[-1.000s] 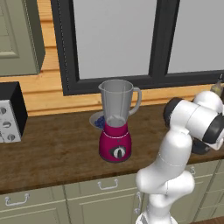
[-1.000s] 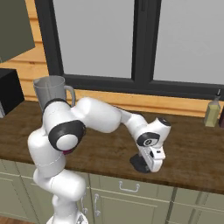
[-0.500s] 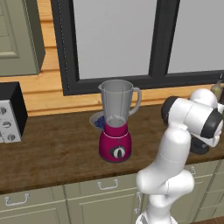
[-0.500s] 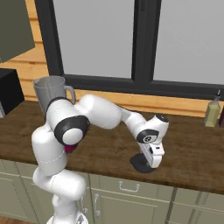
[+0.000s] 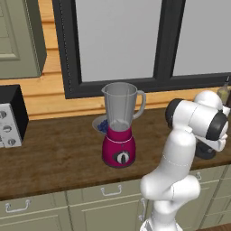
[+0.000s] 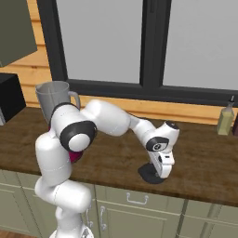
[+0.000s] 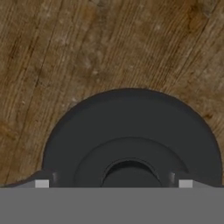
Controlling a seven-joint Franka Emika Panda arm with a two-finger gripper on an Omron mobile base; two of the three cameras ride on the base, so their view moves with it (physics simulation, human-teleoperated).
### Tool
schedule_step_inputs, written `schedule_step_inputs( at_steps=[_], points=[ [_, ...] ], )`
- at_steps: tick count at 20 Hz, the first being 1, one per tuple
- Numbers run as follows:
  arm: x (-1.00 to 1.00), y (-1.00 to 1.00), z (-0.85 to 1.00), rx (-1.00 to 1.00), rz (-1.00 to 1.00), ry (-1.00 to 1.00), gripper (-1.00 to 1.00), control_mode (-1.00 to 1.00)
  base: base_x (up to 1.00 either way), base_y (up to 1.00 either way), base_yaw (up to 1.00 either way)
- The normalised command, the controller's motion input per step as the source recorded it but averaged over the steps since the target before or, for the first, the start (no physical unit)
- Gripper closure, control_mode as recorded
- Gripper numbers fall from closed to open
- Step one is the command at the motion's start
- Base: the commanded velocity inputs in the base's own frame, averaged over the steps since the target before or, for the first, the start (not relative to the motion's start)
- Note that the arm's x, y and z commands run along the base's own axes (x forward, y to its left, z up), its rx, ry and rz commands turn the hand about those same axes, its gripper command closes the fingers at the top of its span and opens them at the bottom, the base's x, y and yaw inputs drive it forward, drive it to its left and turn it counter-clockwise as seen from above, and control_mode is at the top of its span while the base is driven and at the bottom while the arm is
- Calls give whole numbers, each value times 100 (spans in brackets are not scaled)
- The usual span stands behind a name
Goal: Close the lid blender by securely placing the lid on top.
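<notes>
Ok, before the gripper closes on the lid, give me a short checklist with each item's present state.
1. Lid lies flat on the wooden counter: ok.
2. Gripper sits over the lid's centre knob: ok.
3. Jaws stand wide, one on each side of the knob: ok.
4. Fingertips low enough to catch the knob: cannot tell.
5. Blender jar stands upright and uncovered: ok.
6. Bottle stands clear of the lid: ok.

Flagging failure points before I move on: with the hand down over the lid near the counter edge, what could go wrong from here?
1. The lid lies flat on the counter; the open gripper sits very low over it, so the fingertips may strike the wood or pinch only the knob weakly.
2. It lies near the counter's front edge, so a nudge could slide it off.
3. The blender stands far off; carrying across risks clipping its tall open jar.
</notes>
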Motion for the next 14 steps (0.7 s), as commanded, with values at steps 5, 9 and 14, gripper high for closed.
schedule_step_inputs(
  at_steps=[5,9,14],
  points=[
    [-12,33,-100,0,0,-17,100,-100,0,0,0],
    [-39,37,-100,1,0,-25,100,-100,0,0,0],
    [-5,76,-100,0,0,-5,100,-100,0,0,0]
  ],
)
